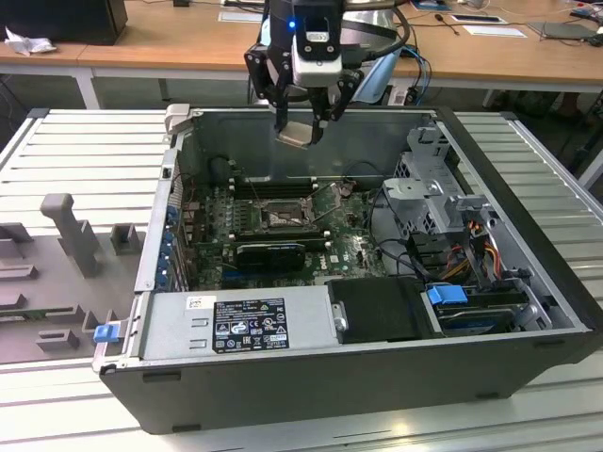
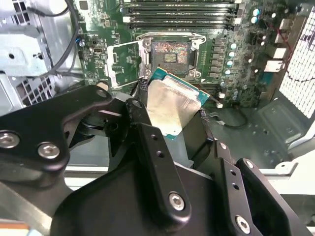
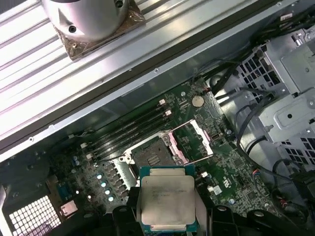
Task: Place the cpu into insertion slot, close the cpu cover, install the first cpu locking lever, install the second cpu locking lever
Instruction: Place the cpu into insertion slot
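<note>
My gripper hangs above the open computer case, shut on the cpu, a flat silvery square with a green edge. Both wrist views show the cpu pinched between the black fingers, well above the motherboard. The insertion slot lies below it with its tan contact field bare. The cpu cover, a silver frame plate, stands swung open at one side of the slot.
Long black memory slots run beside the socket, and a black card lies in front of it. A grey power supply fills the case front, and a drive cage with cables stands at the exterior view's right. Grey fixtures sit on the slatted table.
</note>
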You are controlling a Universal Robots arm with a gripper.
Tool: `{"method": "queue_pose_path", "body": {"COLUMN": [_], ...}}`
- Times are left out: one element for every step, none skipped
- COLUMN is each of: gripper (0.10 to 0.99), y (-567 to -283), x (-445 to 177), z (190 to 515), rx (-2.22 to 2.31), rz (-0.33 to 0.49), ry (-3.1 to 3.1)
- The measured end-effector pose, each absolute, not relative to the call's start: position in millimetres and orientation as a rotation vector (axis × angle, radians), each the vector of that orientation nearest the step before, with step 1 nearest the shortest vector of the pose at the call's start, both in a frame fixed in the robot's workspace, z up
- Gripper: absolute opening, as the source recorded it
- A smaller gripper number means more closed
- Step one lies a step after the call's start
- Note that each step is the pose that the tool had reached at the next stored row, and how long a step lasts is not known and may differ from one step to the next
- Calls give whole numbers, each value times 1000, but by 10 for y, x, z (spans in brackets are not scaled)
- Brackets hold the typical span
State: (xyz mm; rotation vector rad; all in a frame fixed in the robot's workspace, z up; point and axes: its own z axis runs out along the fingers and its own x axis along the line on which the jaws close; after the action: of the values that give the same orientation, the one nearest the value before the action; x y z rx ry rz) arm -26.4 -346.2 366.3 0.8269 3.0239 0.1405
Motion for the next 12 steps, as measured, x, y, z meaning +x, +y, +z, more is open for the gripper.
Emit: {"method": "queue_pose_path", "body": {"gripper": [529,529,529,529,529,529,529,529,529,529,529,529], "y": [-3462,-3462,-3462,-3462,-3462,-3462,-3462,-3462,-3462,-3462,-3463,-3462], "x": [-264,-264,-264,-264,-264,-264,-264,-264,-264,-264,-264,-264], "z": [3661,3658,3655,3653,3649,3648,3647,3644,3643,3642,3641,3640], "rx": [844,860,880,896,923,935,947,964,983,996,1010,1020], "rz": [140,140,140,140,140,140,140,140,140,140,140,140], "ry": [3019,3014,3007,3002,2993,2989,2985,2979,2972,2967,2962,2958]}}
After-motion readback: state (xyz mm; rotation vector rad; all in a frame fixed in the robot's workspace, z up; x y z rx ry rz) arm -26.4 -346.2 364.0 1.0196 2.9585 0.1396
